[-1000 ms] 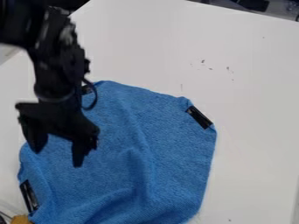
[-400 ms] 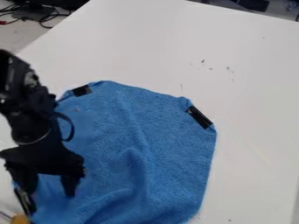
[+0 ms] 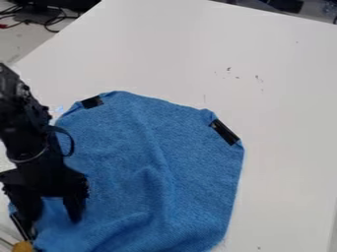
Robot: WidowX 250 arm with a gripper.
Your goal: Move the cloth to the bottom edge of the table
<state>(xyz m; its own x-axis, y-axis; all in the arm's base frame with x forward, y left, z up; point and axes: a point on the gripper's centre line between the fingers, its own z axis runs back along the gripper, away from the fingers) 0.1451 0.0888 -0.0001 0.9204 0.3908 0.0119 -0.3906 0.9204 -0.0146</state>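
Three black strips show along the outline of one blue cloth [image 3: 178, 172], which lies spread, though wrinkled, over the lower left and middle of a white table [image 3: 283, 88]. One strip [image 3: 92, 102] sits at its upper left, the second [image 3: 225, 132] at its upper right corner, and the third [image 3: 21, 227] at its lower left, close to the gripper. A long raised fold runs down the middle of the cloth, with more ripples towards the bottom, where the view cuts the fabric off.

The black robot arm [image 3: 19, 125] is at the left side of the view, with a thin black cable [image 3: 71, 142] looping out from it. Its gripper [image 3: 52, 221] points down over the lower left part of the cloth, the two fingers standing wide apart with blue fabric visible between them. Whether the tips touch the fabric, I cannot tell.

At the bottom left, just beside the third strip, is a small yellow-orange object [image 3: 24, 247], partly cut off by the view. A few small dark marks [image 3: 229, 69] dot the table beyond the cloth. Past the table, at the upper left, dark cables [image 3: 49, 24] lie in loose curves.
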